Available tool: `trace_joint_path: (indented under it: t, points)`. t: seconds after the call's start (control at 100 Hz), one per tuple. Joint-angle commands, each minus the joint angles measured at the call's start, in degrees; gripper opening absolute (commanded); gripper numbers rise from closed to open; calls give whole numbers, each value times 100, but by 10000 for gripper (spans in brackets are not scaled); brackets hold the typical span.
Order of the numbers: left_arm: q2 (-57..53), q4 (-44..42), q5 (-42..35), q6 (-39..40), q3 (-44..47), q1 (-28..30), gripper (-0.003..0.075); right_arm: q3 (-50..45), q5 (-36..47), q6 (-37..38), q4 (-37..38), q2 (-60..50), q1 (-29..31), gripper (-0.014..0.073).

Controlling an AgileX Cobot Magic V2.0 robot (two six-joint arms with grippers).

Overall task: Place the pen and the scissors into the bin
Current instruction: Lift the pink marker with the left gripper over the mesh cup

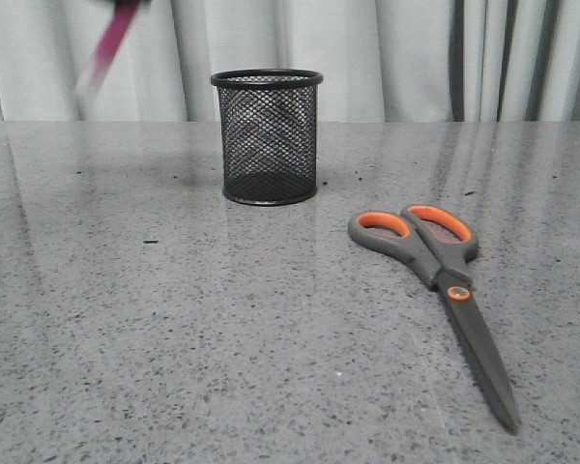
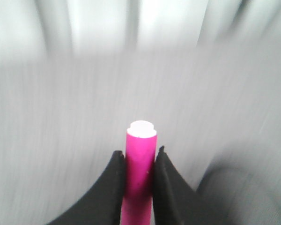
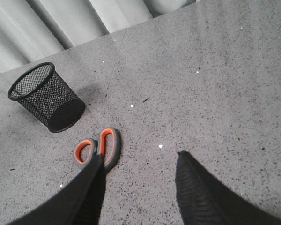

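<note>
- left gripper (image 2: pixel 139 176): two matte black fingers (image 2: pixel 113 187), broad at the base, each narrowing along a curved outer edge to a blunt tip; inner faces flat and straight. the surface looks smooth and plain, with no markings, screws or cables visible.
- right gripper (image 3: pixel 138 161): two black fingers (image 3: pixel 199 194), wide at the base and tapering to thin, pointed tips, like long wedges. the inner face of each looks smooth and plain; the outer surfaces are dull and plain.
- front view: only a dark, blurred shape at the top edge, too smeared to make out colour detail or parts.
</note>
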State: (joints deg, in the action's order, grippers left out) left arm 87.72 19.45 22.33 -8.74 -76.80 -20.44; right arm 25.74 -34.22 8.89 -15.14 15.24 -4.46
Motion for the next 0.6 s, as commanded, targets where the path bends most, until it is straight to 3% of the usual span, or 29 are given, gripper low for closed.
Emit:
trace_joint_path:
  t: [0.0,0.32,0.59]
  points:
    - [-475,908,-1499,-25,-194,-184,-19,208,366,-64,12,92,-9,313]
    - [-47,543,-3199,-124,-194,-1620,-19,208,386,-64,12,92,-9,313]
    - [741,276,-3261,-127,-194,-1739,-19,208,182,-64,12,92,-9,313]
